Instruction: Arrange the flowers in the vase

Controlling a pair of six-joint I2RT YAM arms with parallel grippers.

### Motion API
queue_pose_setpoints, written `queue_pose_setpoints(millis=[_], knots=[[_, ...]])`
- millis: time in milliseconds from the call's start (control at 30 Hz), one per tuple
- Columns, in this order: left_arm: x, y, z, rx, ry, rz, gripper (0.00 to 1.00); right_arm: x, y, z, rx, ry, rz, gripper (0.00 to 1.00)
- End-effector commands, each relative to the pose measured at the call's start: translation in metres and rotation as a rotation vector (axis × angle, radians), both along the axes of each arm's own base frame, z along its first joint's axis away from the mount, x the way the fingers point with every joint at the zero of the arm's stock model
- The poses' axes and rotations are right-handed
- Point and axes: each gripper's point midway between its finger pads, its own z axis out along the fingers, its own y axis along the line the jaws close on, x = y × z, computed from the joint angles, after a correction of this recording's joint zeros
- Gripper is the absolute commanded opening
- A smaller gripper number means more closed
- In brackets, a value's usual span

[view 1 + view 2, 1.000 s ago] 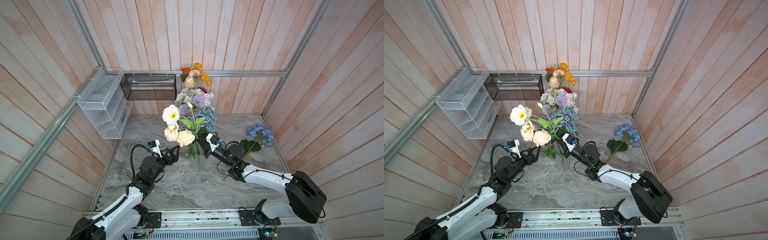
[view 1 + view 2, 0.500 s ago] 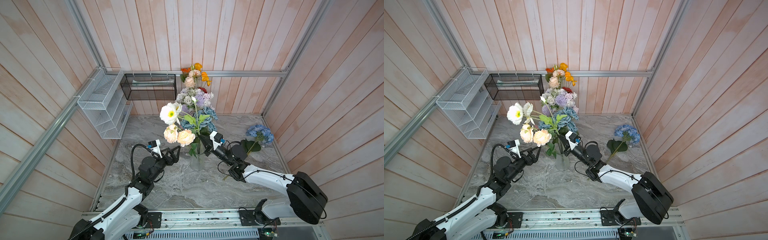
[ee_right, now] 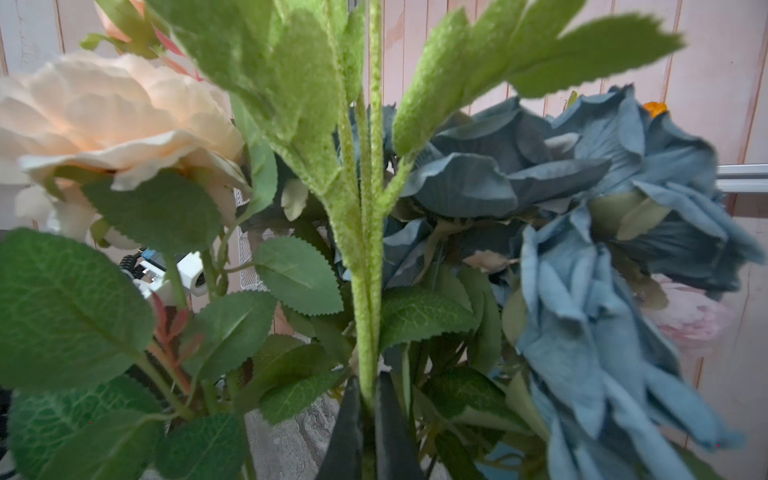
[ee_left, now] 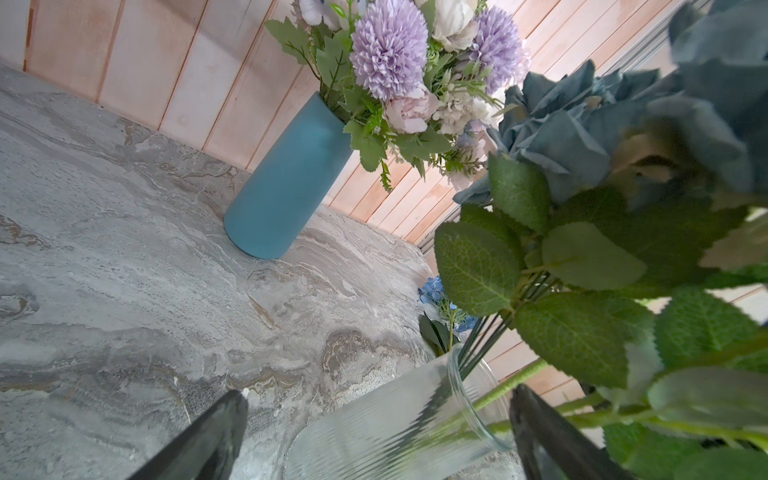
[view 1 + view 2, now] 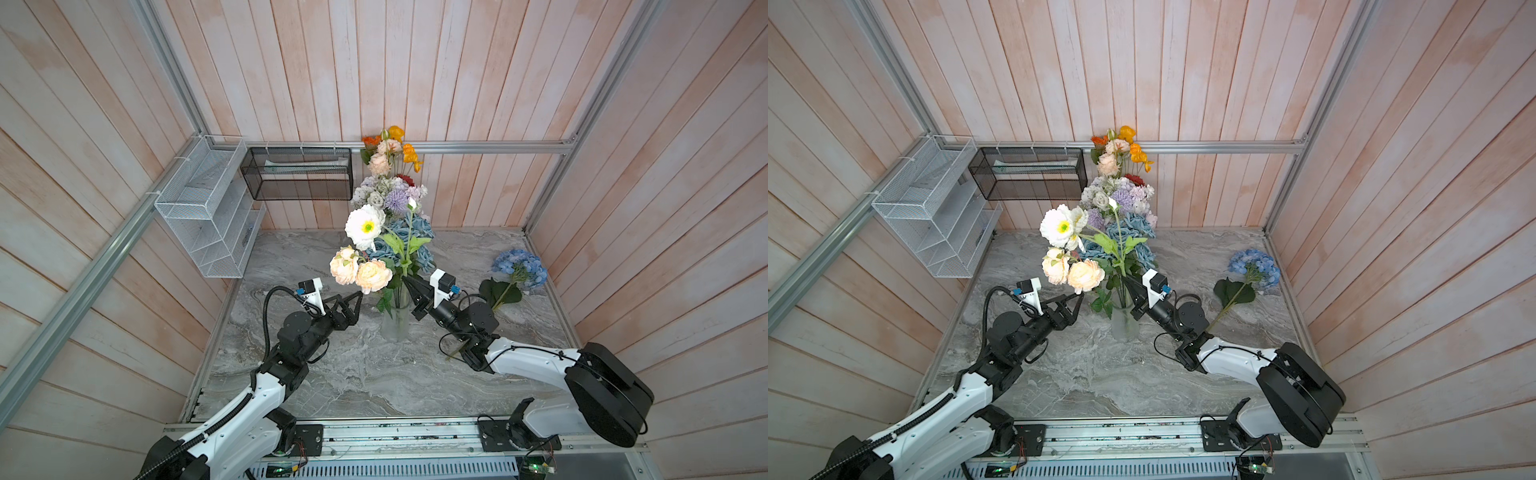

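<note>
Two arms reach over the grey marble surface (image 5: 332, 374) from the near edge. The left pincer (image 5: 358, 305) is held with its jaws wide apart, near the left side of the glass vase (image 5: 397, 324) but not touching it. In the left wrist view the ribbed neck of this vase (image 4: 395, 432) is seen between the two dark fingers (image 4: 216, 432). The right pincer (image 5: 405, 279) is pressed together on one fuzzy green stem (image 3: 370, 249), just above the mouth of the vase; the clamp is shown closely in the right wrist view (image 3: 368, 399).

This stem is stood in the glass vase and one white flower (image 5: 365, 226) with a yellow centre is carried at its top. Two peach roses (image 5: 361, 272) and one cluster of grey-blue flowers (image 5: 409, 232) are also placed in the same vase. One loose blue flower (image 5: 517, 268) with its large leaf is laid on the surface at the right, well apart from the vase.

Further back a second vase, a blue one (image 4: 291, 178), is set near the wall and is filled with lavender and pale heads (image 5: 390, 195). Behind it, orange and peach heads (image 5: 390, 149) are seen against the wall; what holds them cannot be told.

Two wire baskets are hung on the walls: one white (image 5: 199, 216) and one black (image 5: 297, 174).
</note>
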Motion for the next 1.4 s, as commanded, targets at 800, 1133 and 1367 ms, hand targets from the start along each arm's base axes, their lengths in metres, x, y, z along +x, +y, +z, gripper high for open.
queue_pose_setpoints(millis=[800, 1133, 1367], knots=[[-0.05, -0.049, 0.05, 0.119, -0.246, -0.213, 1.0, -0.014, 0.046, -0.063, -0.293, 0.003, 0.023, 0.0], [-0.048, -0.072, 0.071, 0.133, -0.317, -0.244, 1.0, -0.015, 0.051, -0.067, -0.307, 0.001, 0.02, 0.0], [-0.02, -0.074, 0.1, 0.093, -0.373, -0.141, 1.0, -0.022, 0.047, -0.07, -0.317, 0.0, 0.022, 0.0]])
